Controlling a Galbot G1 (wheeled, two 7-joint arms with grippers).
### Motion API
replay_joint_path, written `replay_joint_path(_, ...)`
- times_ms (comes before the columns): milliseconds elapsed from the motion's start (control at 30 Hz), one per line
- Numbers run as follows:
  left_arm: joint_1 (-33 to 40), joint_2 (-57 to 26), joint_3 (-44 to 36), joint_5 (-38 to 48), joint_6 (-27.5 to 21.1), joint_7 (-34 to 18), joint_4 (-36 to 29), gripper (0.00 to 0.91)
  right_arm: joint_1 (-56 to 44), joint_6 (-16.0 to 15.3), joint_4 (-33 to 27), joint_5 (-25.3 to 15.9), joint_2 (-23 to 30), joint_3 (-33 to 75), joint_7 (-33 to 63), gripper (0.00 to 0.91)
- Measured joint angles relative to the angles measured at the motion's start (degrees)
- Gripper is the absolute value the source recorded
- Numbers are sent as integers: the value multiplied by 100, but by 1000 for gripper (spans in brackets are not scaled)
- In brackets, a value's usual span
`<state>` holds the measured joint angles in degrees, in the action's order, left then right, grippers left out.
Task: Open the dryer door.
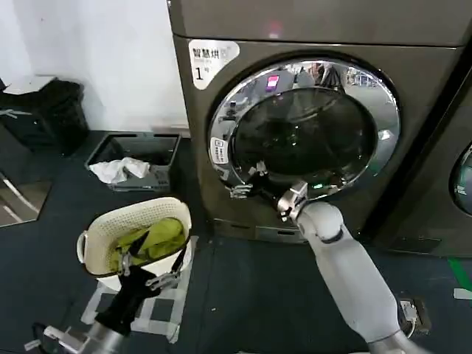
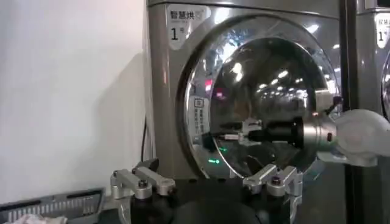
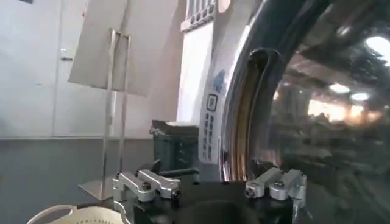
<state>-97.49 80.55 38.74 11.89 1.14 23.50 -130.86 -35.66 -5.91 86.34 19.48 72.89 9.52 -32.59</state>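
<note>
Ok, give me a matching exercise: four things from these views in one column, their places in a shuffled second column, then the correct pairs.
Things:
1. right end effector
2. left end effector
3. white laundry basket
4. dark crate

Places:
A. on the floor against the white wall, left of the dryer, white cloth inside
B. at the lower left chrome rim of the dryer door
C. on the floor in front of the dryer, green cloth inside
D. low, over the white basket

Pairs: 1-B, 2-D, 3-C, 4-A
</note>
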Motion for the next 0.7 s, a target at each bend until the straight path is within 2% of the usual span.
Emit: replay_joint_path(700, -17, 14, 7, -106, 62, 9, 13, 907, 12, 143, -80, 136, -40, -109, -514, 907)
